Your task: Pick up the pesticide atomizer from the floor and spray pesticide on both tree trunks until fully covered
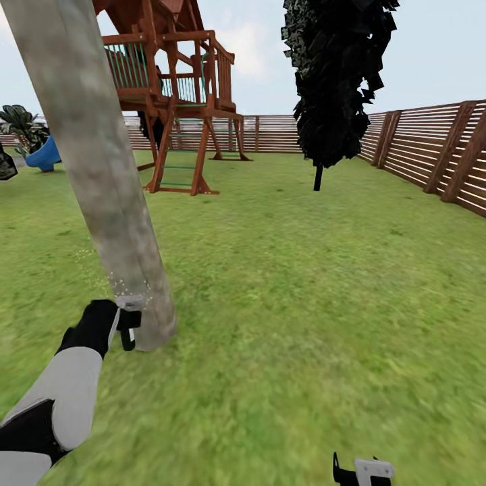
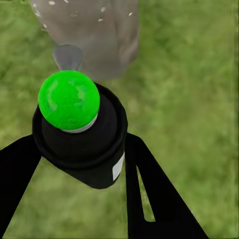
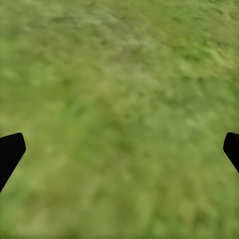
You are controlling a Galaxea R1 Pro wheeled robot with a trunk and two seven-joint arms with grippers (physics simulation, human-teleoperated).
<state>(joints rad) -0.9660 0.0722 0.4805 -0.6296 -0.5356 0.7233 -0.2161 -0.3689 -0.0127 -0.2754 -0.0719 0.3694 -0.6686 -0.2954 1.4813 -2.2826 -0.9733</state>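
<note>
From the head camera, the thick pale tree trunk (image 1: pixel 101 169) leans across the picture and meets the grass (image 1: pixel 304 304) at its foot; the left gripper (image 1: pixel 127 322) sits right against that foot, on the end of a white and black arm, with tiny pale specks scattered on and beside the bark just above it. Well behind the trunk stands a wooden play tower (image 1: pixel 179 101), farther off a dark-leaved thin-stemmed tree (image 1: pixel 334 81), and beyond both the brown slat fence (image 1: pixel 432 148). The right gripper (image 1: pixel 363 471) hangs low over the grass, well away from the trunk. Along the left wrist camera, the two black fingers (image 2: pixel 149 189) are clamped on the pesticide atomizer (image 2: pixel 82 144), a dark bottle whose top shows bright green here, its nozzle aimed at the trunk base (image 2: pixel 94 35) close ahead, where white flecks dot the bark. Along the right wrist camera, the fingertips (image 3: pixel 10 152) stand wide apart, with nothing between them but blurred grass (image 3: pixel 119 109).
</note>
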